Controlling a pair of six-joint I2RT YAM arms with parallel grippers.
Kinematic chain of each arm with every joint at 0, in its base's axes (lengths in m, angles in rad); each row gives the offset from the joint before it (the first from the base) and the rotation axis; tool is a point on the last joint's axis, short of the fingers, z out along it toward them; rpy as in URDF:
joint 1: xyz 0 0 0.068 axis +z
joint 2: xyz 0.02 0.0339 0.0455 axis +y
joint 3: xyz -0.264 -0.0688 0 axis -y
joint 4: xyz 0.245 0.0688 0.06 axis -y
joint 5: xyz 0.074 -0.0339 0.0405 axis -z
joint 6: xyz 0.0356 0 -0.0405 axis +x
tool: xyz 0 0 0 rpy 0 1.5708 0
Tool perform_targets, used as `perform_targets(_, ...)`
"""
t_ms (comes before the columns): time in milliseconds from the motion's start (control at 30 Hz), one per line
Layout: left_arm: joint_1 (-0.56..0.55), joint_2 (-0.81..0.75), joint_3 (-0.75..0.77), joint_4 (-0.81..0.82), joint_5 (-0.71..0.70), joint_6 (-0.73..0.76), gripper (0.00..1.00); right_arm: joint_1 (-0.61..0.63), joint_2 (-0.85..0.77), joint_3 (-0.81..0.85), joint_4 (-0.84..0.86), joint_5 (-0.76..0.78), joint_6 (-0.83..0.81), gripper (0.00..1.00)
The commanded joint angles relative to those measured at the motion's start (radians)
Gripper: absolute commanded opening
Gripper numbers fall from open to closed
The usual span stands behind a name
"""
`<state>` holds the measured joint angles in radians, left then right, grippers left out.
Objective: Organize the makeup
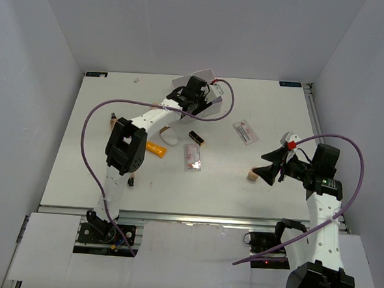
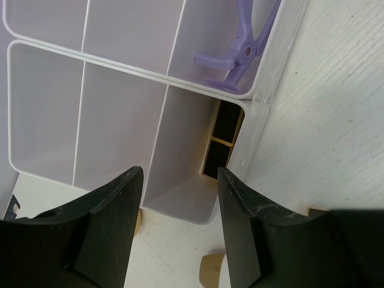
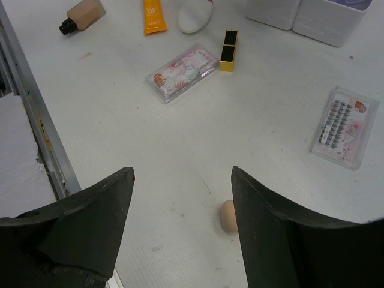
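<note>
The left tool hangs over the white box at the far side of the bench, its fingers apart with nothing between them. Directly below, 1 black-gold lipstick lies against the wall of a corner compartment, so that piece looks sorted. The tool sits high and centred there, probably so it clears the box rim. A purple plastic piece rests in the neighbouring compartment; what it is I cannot tell from this angle.

The right tool is also spread wide and empty, pointed towards a beige sponge that lies alone near the right of the bench. That puts the sponge roughly between the fingers' line of approach, a sensible setup for the next pick.

The rest of the makeup is loose on the bench, all outside the box:
- a 2nd lipstick
- the clear pink palette just beside it
- the orange tube
- a pale sponge
- the tan bottle
- the white-red packet, well apart to the right

Most of the sorting is therefore ahead.
</note>
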<state>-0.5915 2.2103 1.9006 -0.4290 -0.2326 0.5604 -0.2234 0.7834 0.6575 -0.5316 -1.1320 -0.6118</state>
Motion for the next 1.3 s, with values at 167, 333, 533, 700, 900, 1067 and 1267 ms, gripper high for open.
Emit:
perform_targets(167, -0.016, -0.617, -0.406, 0.038, 0.143, -0.387, 0.95, 0.083, 0.048, 0.015, -0.039, 0.018, -0.129, 0.8)
perform_targets(333, 0.069, -0.949, -0.762, 0.041, 0.465, -0.657, 0.98, 0.376, 0.178, 0.11, 0.102, 0.363, 0.054, 0.8)
perform_targets(533, 0.182, -1.214, -1.072, 0.161, 0.579, -0.783, 0.98, 0.663, 0.592, 0.443, 0.061, 0.722, 0.201, 0.82)
perform_targets(700, 0.183, -1.3, -1.118, 0.161, 0.457, -0.814, 0.98, 0.754, 0.967, 0.812, -0.011, 0.834, 0.315, 0.83)
perform_targets(900, 0.183, -1.376, -1.134, 0.155, 0.364, -0.813, 0.98, 0.811, 1.245, 1.028, -0.01, 0.891, 0.332, 0.86)
perform_targets(1067, 0.188, -1.393, -1.134, 0.149, 0.353, -0.812, 0.98, 0.82, 1.37, 1.146, -0.007, 0.948, 0.313, 0.86)
perform_targets(1267, 0.191, -1.385, -1.132, 0.151, 0.376, -0.813, 0.98, 0.824, 1.434, 1.165, 0.001, 0.94, 0.311, 0.8)
